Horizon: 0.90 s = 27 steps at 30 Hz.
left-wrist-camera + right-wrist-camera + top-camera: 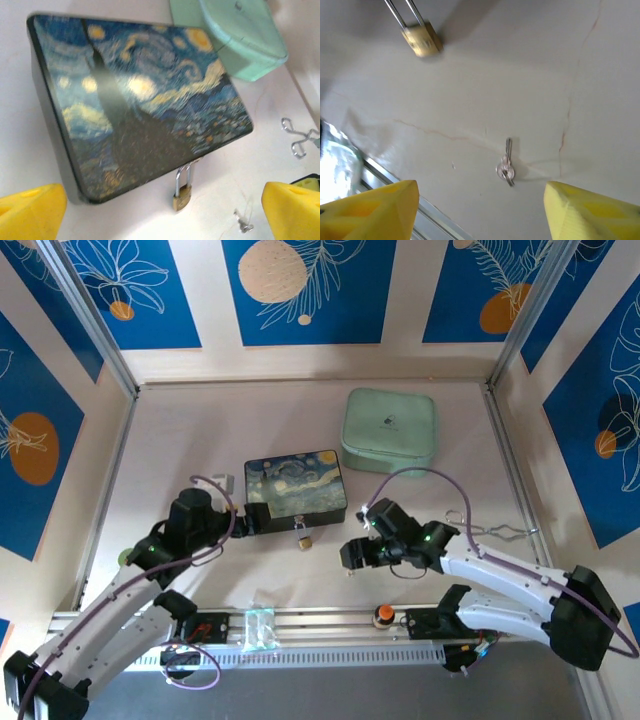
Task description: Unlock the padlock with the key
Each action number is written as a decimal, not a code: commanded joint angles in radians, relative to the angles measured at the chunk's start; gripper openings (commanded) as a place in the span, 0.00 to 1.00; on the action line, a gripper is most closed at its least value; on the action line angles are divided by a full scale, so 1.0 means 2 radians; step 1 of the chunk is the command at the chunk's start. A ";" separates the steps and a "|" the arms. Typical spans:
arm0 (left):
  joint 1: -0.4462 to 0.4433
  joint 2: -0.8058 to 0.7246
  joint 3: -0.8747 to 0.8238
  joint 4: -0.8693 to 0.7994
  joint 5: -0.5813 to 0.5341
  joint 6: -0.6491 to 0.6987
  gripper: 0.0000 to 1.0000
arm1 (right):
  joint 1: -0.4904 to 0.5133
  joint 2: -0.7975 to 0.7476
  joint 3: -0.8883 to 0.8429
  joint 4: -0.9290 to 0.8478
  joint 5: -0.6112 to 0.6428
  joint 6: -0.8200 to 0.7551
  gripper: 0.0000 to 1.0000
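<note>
The padlock (181, 192) hangs by its shackle from the front edge of the starry box (140, 100), its brass body lying on the worktop (520, 80) just in front of the box. The key (506, 167) lies flat on the worktop, near the padlock but apart from it, on the side towards the right arm. The right gripper (480, 202) hovers over the key with its yellow fingers (590, 210) partly open, one on either side of the key and neither touching it. The left gripper (162, 217) is wide open and holds nothing; it sits at the box's near edge, facing the padlock. A mint-green case (389, 430) lies behind the box.
</note>
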 commanded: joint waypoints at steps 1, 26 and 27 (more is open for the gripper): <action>-0.003 -0.021 -0.039 0.004 -0.001 -0.010 0.99 | 0.035 0.031 0.001 -0.010 0.037 0.037 0.67; -0.044 0.024 -0.075 0.090 0.063 -0.063 0.99 | 0.147 0.248 0.090 -0.002 0.146 0.055 0.46; -0.044 0.025 -0.077 0.091 0.062 -0.065 0.99 | 0.147 0.249 0.092 0.002 0.146 0.054 0.47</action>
